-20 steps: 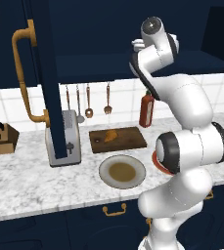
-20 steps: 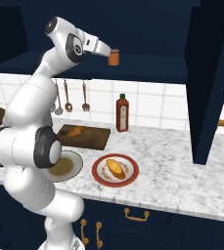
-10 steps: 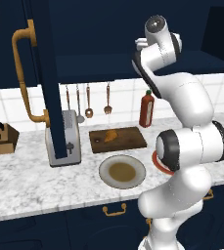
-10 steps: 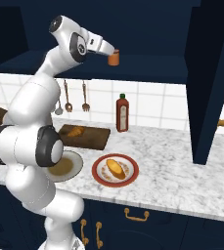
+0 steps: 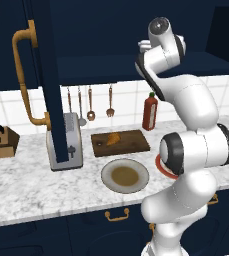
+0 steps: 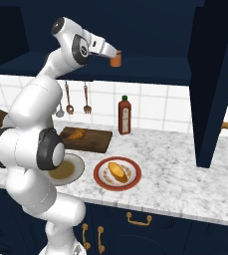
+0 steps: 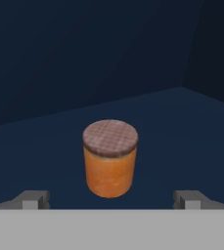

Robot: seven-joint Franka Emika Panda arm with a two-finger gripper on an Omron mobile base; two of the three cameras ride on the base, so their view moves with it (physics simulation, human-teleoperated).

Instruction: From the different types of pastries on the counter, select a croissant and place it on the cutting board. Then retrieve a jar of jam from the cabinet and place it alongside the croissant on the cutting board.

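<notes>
Jar of jam (image 7: 109,158) stands upright on the cabinet shelf (image 7: 182,122), dead ahead of the end effector (image 7: 111,199), centred between its wide-open, empty fingers, not yet touched; long axis vertical. One arm only. Counts: one jar, one croissant (image 5: 113,138) on the cutting board (image 5: 131,142) far below on the tabletop (image 6: 170,164), one other pastry (image 6: 116,171) on a red plate (image 6: 101,175).
</notes>
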